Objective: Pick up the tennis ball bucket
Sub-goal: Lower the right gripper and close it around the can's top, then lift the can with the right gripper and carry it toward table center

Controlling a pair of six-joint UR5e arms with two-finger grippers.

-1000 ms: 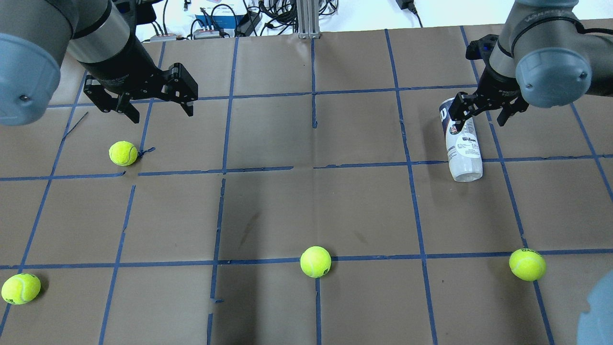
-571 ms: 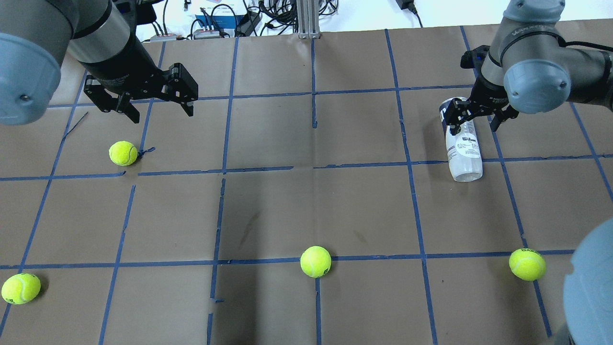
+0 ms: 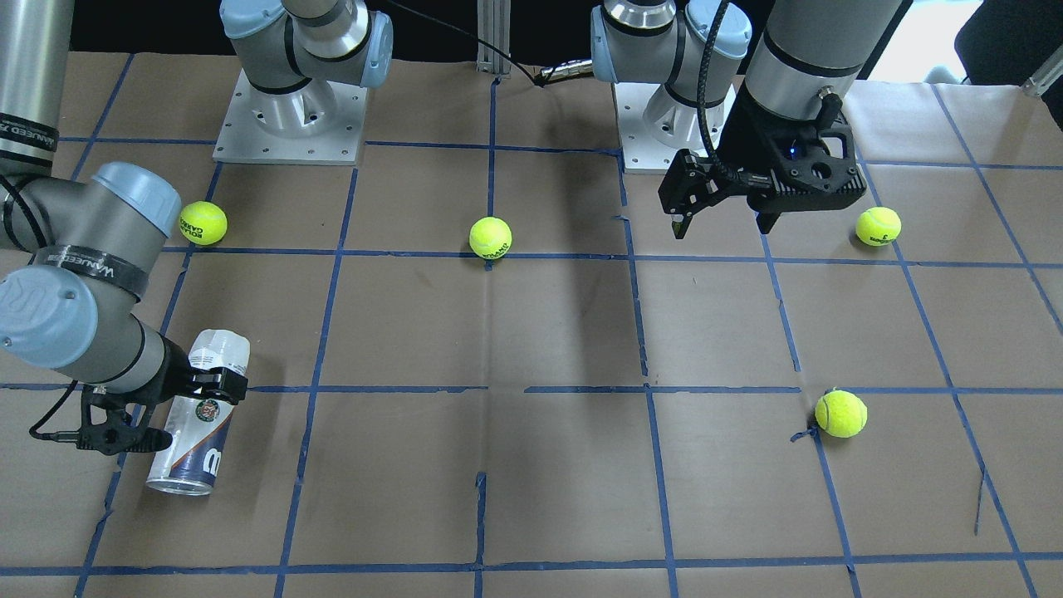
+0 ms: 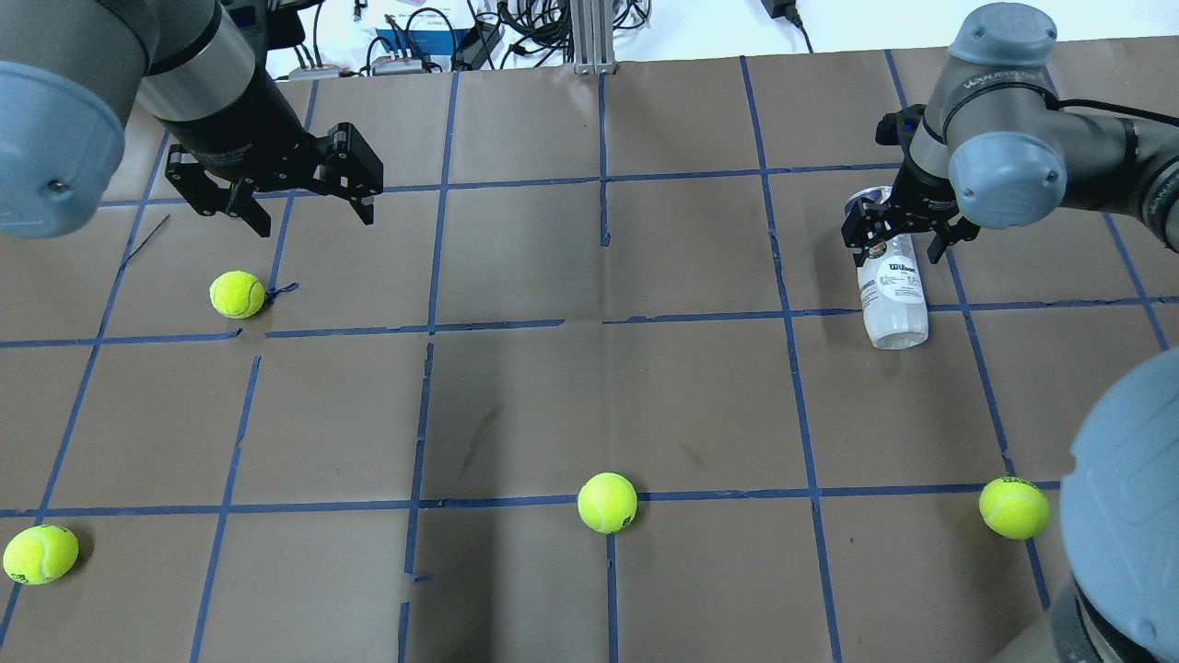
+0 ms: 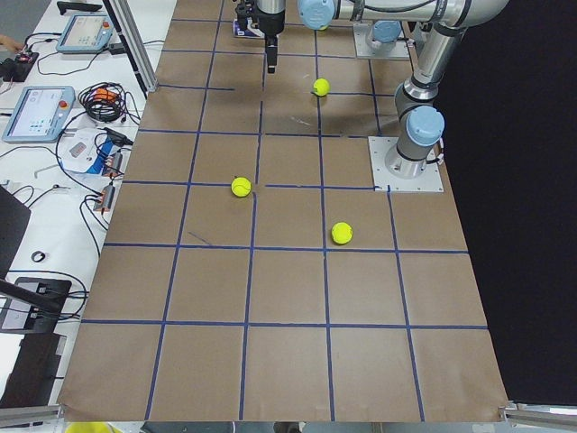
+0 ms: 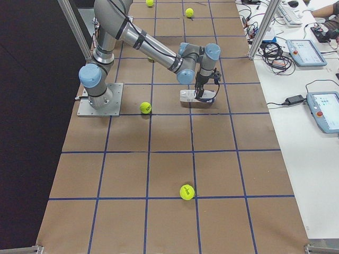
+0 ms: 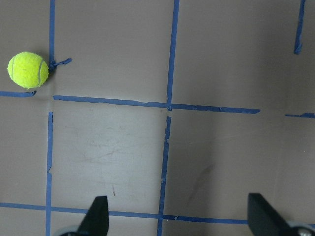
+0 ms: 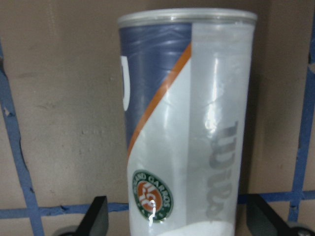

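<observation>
The tennis ball bucket (image 4: 892, 299) is a clear can with a white and navy label. It lies on its side on the brown table, at the right of the overhead view; it also shows in the front-facing view (image 3: 198, 419). My right gripper (image 4: 898, 250) is open and low over the can's labelled half, one finger on each side. In the right wrist view the can (image 8: 187, 123) fills the gap between the two fingers (image 8: 96, 219). My left gripper (image 4: 309, 214) is open and empty, high above the table's far left.
Several yellow-green tennis balls lie on the table: one near the left gripper (image 4: 237, 295), one at the front middle (image 4: 607, 503), one at the front right (image 4: 1014, 508), one at the front left (image 4: 40, 554). Cables and boxes (image 4: 414, 41) lie past the far edge.
My right gripper has come down and drawn in around the can, staying open. The can has not moved. The left arm has barely moved.
</observation>
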